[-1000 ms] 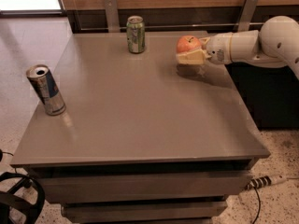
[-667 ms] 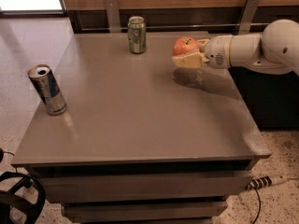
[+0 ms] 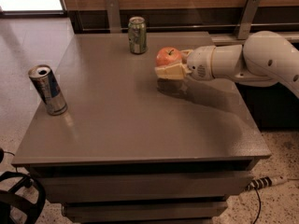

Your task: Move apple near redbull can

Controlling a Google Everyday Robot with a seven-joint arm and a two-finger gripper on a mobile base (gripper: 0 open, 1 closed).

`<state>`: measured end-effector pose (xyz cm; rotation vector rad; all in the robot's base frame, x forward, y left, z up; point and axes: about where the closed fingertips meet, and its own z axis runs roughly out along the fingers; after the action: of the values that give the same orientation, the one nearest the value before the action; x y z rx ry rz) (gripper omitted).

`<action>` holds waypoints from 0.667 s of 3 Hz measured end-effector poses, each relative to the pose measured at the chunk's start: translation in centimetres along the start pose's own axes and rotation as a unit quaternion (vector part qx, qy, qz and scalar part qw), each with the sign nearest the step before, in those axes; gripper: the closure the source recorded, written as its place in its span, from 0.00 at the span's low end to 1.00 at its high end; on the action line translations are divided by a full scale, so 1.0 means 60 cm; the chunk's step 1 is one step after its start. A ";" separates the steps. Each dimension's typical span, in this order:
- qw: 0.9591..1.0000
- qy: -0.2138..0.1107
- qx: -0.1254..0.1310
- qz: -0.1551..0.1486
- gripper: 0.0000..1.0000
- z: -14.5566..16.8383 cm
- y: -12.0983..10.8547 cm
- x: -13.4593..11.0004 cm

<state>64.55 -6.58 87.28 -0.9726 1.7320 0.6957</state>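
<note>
We see 1 gripper pinching 1 apple just above the bench, well apart from 1 redbull can standing at the left edge; 1 green can stands at the back.

Smooth white rounded arm, cream hand over the table.

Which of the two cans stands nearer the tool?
The short green can at the back; the tool, gripping the apple, is just beside it. The slim redbull can stands far off across the tabletop.
</note>
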 end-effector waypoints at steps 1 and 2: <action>1.000 0.014 -0.007 -0.009 1.00 0.012 0.052 -0.014; 0.999 0.020 -0.031 -0.036 1.00 0.024 0.108 -0.049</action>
<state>60.23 -1.22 89.62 -1.0928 1.7094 0.6912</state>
